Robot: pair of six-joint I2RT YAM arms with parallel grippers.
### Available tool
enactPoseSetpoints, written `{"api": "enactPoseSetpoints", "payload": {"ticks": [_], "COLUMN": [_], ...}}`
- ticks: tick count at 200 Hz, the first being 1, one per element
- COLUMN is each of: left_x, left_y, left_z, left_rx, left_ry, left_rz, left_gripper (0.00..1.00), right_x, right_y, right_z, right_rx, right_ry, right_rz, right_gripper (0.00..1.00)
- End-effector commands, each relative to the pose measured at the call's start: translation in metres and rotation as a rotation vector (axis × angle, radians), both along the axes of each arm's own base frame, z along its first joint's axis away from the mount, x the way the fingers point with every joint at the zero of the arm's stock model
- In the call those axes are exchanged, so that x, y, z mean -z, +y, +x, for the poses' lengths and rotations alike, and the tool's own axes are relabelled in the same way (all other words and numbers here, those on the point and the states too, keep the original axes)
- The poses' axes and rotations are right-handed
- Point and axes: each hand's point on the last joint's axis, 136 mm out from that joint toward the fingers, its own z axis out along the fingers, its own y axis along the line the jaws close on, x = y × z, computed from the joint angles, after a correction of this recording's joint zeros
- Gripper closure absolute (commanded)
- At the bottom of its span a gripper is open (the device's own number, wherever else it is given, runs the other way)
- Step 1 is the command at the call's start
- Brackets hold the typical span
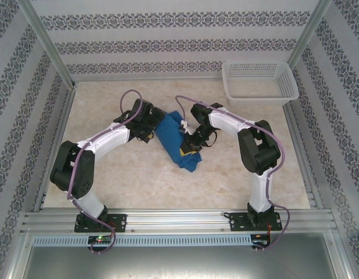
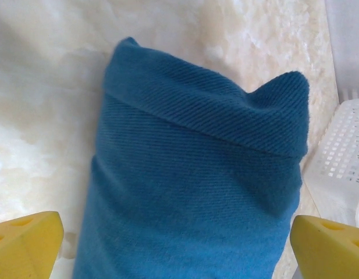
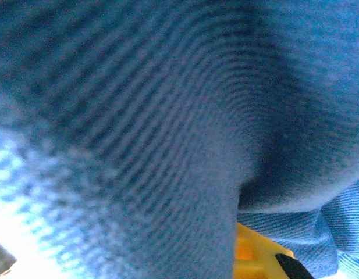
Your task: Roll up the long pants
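Left wrist: yellow fingers [image 2: 25,238] up close, the left gripper [image 2: 179,247] spread wide and gripping nothing. The long pants [image 2: 196,174] lie between them, the bundle running straight ahead from the tips.

Right wrist: blue cloth against the lens, one yellow finger [image 3: 252,256] under a fold. Pinching or not, can't tell.

From above: the bundle slants between the left gripper and the right gripper [image 1: 191,148].

The pants [image 1: 167,135] are plain royal blue, gathered into a compact, thick bundle that lies slantwise near the middle of the table [image 1: 138,180]. Seen close in the left wrist view, the pants [image 2: 196,174] show a fine diagonal rib, with a folded band across the far end and a raised corner at each side. In the right wrist view the pants [image 3: 167,116] are blurred folds.
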Motion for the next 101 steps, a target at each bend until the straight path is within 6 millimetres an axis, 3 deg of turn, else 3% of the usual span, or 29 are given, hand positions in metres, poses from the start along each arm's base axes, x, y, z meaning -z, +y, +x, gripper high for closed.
{"api": "enactPoseSetpoints", "payload": {"ticks": [1, 60, 74, 80, 101], "left_x": [-0.006, 0.031, 0.038, 0.040, 0.047], "left_y": [-0.025, -0.062, -0.068, -0.070, -0.074], "left_z": [0.008, -0.007, -0.010, -0.010, -0.011], "left_rx": [0.051, 0.104, 0.119, 0.124, 0.132], "left_ry": [-0.078, -0.022, -0.013, -0.011, 0.001], "left_rz": [-0.041, -0.051, -0.047, -0.049, -0.059], "left_gripper": [0.00, 0.00, 0.05, 0.16, 1.00], "right_x": [-0.004, -0.004, -0.005, -0.005, 0.000], "right_y": [-0.004, -0.017, -0.022, -0.024, -0.032], "right_z": [-0.020, -0.009, -0.007, -0.007, -0.005], "right_rx": [0.011, 0.050, 0.061, 0.066, 0.071], "right_ry": [0.157, 0.156, 0.154, 0.154, 0.144], "right_rz": [0.048, 0.018, 0.011, 0.004, -0.046], "right_gripper": [1.00, 1.00, 1.00, 1.00, 1.00]}}
